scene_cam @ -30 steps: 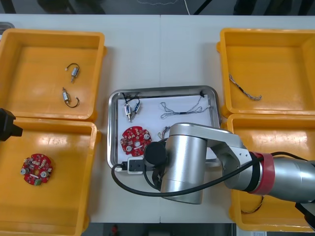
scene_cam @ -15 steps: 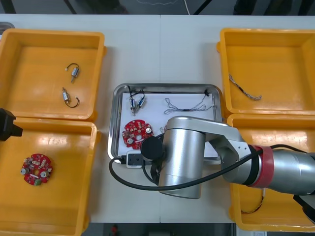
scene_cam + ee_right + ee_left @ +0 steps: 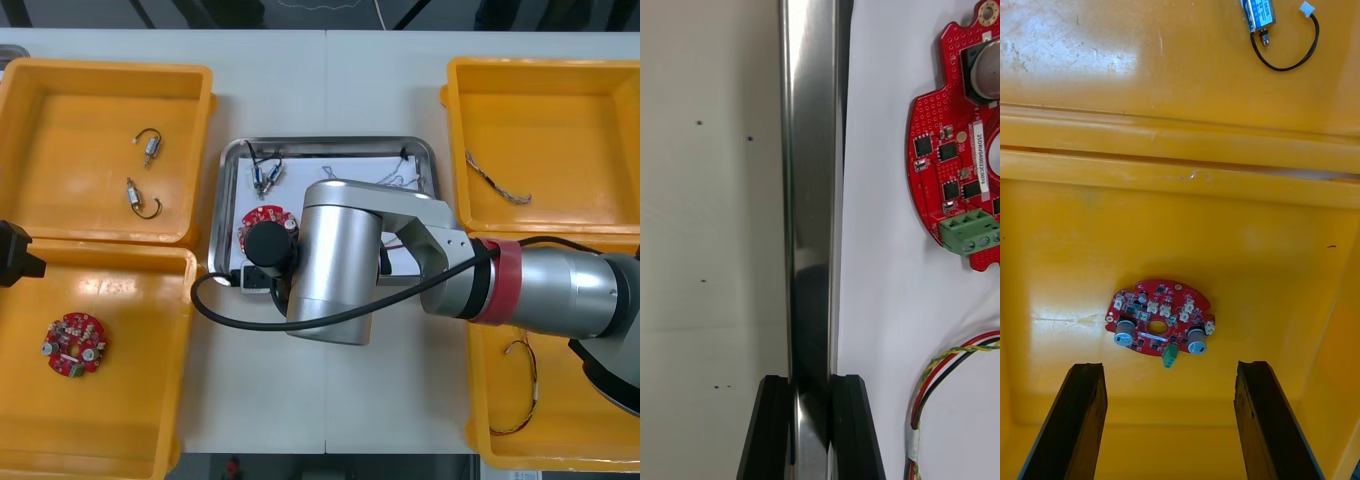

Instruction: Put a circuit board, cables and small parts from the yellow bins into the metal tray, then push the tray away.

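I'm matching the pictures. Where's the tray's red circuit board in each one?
Front view: circuit board in the metal tray, left half.
Right wrist view: circuit board past the right hand, on white lining.
Left wrist view: another board, in a yellow bin.
Shared landmark: the tray's rim.

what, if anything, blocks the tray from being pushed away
Nothing visible. The right pincer grips the metal tray by its rim, and the table beyond its far rim is bare. The left pincer hovers open over a left yellow bin.
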You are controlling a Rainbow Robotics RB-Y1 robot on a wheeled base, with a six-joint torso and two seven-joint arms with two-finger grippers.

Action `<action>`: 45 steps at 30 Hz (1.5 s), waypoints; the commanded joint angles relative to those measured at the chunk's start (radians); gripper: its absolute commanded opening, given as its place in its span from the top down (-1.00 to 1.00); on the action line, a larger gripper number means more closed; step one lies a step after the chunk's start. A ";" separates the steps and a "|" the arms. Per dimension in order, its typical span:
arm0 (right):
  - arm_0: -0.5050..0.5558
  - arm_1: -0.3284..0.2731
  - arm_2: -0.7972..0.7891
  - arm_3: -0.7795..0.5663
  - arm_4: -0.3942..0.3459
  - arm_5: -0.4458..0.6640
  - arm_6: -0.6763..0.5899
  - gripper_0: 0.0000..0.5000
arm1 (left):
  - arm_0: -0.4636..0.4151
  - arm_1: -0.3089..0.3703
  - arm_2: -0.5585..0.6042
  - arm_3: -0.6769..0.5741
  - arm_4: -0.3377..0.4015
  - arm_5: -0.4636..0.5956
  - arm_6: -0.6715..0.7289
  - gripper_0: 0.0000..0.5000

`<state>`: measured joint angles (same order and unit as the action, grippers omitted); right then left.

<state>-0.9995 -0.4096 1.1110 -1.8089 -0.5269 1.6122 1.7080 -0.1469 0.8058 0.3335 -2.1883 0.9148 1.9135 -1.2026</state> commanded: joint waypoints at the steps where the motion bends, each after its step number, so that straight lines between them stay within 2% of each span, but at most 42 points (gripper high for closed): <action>1: -0.091 0.026 -0.026 0.028 -0.009 -0.006 0.010 1.00 | 0.017 0.044 0.027 -0.028 -0.010 0.006 -0.084 -1.00; 7: -0.139 0.026 -0.026 0.080 -0.010 -0.040 0.012 1.00 | 0.017 0.044 0.027 -0.028 -0.010 0.006 -0.084 -1.00; 14: -0.203 0.028 -0.026 0.184 -0.079 -0.110 0.022 1.00 | 0.017 0.044 0.027 -0.028 -0.010 0.006 -0.084 -1.00; 23: -0.246 0.041 -0.026 0.273 -0.085 -0.176 0.044 1.00 | 0.017 0.044 0.027 -0.028 -0.010 0.006 -0.084 -1.00; 29: -0.288 0.044 -0.026 0.350 -0.159 -0.229 0.061 1.00 | 0.017 0.044 0.027 -0.028 -0.010 0.006 -0.084 -1.00; 35: -0.321 0.052 -0.026 0.424 -0.196 -0.281 0.099 1.00 | 0.017 0.044 0.027 -0.028 -0.010 0.006 -0.084 -1.00; 45: -0.347 0.060 -0.026 0.513 -0.196 -0.356 0.233 1.00 | 0.017 0.044 0.027 -0.028 -0.010 0.006 -0.084 -1.00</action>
<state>-1.2829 -0.3722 1.1108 -1.3070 -0.7138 1.2790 1.9148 -0.1469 0.8059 0.3335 -2.1891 0.9148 1.9135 -1.2027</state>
